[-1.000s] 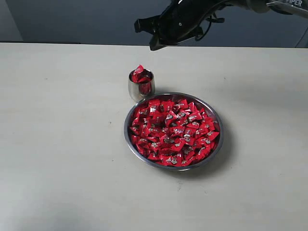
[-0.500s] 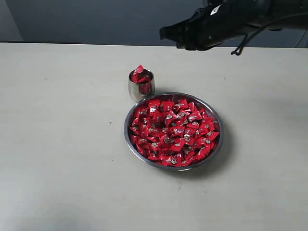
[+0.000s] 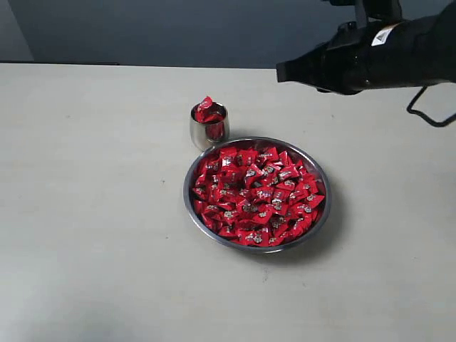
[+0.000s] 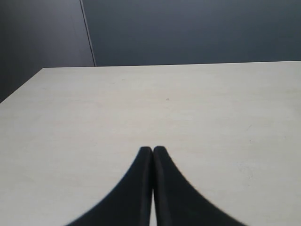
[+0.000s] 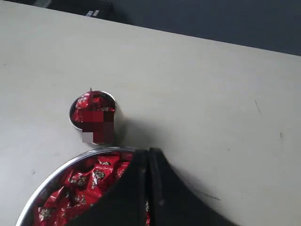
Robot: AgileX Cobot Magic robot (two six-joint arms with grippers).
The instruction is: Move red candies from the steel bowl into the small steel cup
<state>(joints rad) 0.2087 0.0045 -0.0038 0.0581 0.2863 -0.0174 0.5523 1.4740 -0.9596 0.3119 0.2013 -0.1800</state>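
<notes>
Status, left to right. Found left gripper clenched on nothing, hovering over bare table; saw no task items from its wrist view, so judged it idle, held out of the way. Saw small steel cup upright just beside the far-left edge of steel bowl in the exterior view; couldn't tell touching or apart. Counted cup as full, with red candies poking above its rim. Put the tight spacing down to keeping transfers short. Saw the bowl heaped nearly rim to rim with more of them. Found right gripper hanging high, beyond and right of the bowl, fingers pressed together, carrying nothing visible; read that as clear of both vessels, between picks or finished. Noted table as pale, matte, faintly scuffed. Noted dark blue-grey wall behind, with a vertical seam in left wrist view.
</notes>
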